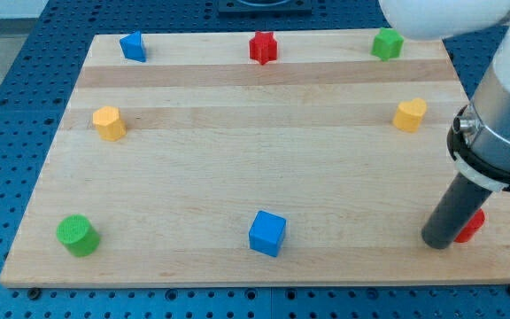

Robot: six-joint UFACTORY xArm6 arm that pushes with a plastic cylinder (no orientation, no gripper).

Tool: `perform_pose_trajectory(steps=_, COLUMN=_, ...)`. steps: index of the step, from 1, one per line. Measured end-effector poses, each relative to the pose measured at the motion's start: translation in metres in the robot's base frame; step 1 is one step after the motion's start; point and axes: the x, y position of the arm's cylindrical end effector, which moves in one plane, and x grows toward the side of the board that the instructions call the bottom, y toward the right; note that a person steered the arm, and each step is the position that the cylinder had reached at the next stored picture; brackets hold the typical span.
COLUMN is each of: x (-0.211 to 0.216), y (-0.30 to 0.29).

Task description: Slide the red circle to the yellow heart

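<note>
The red circle point(473, 225) lies near the board's bottom right corner, mostly hidden behind my rod. My tip point(438, 242) rests on the board, touching the red circle on its left side. The yellow heart point(410, 114) sits at the right side of the board, well above the red circle toward the view's top.
A wooden board point(264, 168) holds other blocks: a blue block point(133, 45) at top left, a red star point(263, 47) at top middle, a green block point(386, 42) at top right, a yellow hexagon point(109, 122) at left, a green cylinder point(78, 235) at bottom left, a blue cube point(267, 233) at bottom middle.
</note>
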Motion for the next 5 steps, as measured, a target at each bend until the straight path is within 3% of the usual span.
perform_pose_trajectory(steps=2, x=0.012, y=-0.001)
perform_pose_trajectory(steps=3, x=0.037, y=0.005)
perform_pose_trajectory(steps=5, x=0.023, y=0.035)
